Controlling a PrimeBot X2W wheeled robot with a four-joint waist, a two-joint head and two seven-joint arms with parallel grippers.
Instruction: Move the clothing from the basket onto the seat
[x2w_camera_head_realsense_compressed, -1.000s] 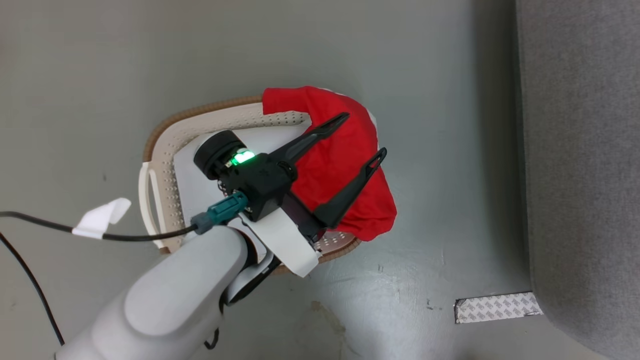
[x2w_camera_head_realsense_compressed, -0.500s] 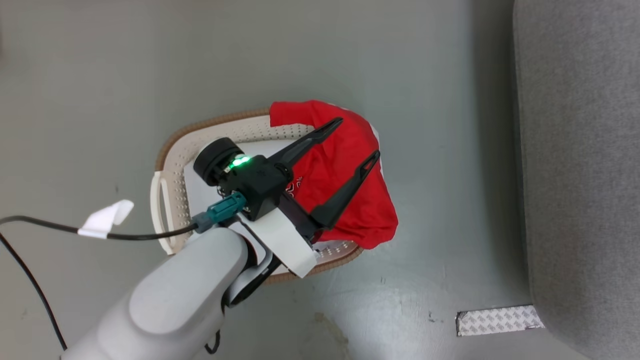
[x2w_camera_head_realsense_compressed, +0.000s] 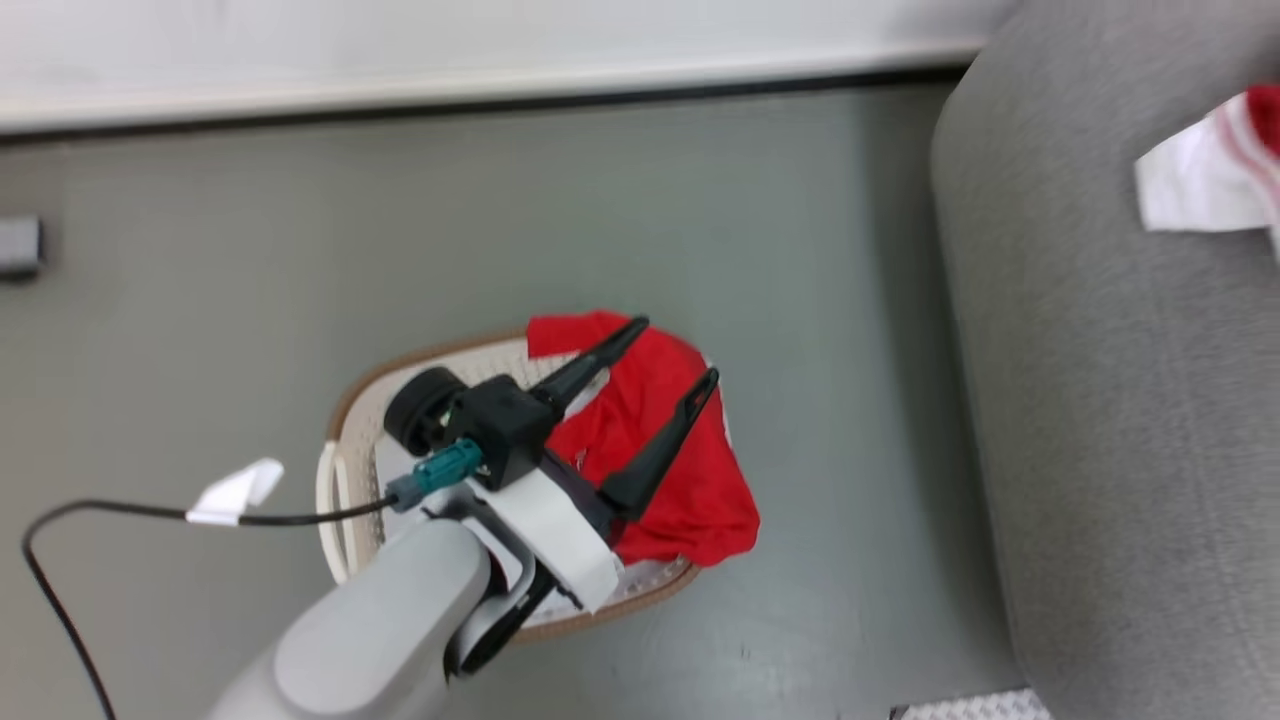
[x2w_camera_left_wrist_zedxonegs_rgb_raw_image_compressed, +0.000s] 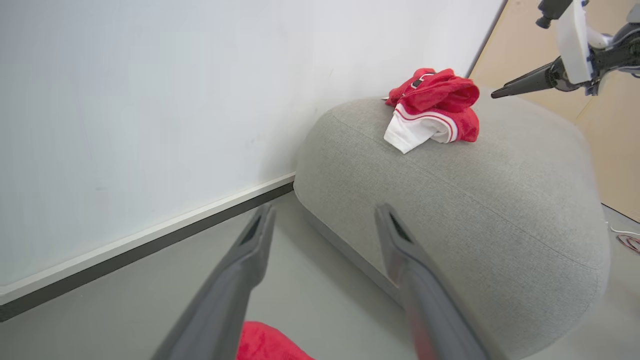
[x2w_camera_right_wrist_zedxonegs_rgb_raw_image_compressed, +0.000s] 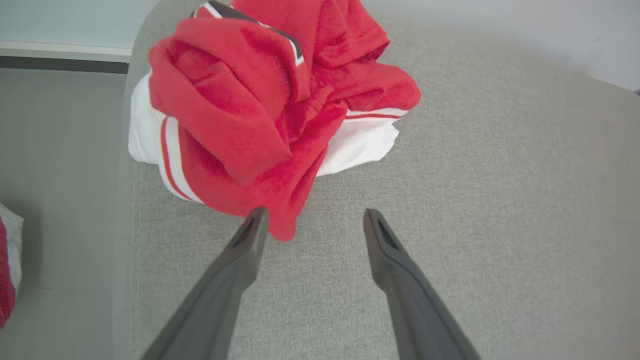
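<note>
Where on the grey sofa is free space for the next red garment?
In the right wrist view the seat is bare right of the red bundle and around the open right gripper. In the left wrist view its near end is free too. Crowded: the edge by the wall, where the bundle lies.

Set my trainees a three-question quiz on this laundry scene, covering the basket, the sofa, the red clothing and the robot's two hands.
1. True or false: the basket holds no clothing.
2. A red and white bundle lies on the sofa. The right hand next to it is: A) shut on it; B) open; C) down in the basket.
3. Which hand hangs above the basket, and is it open or shut?

Key
1. False: a red garment drapes over its rim.
2. B.
3. The left hand, open.
</note>
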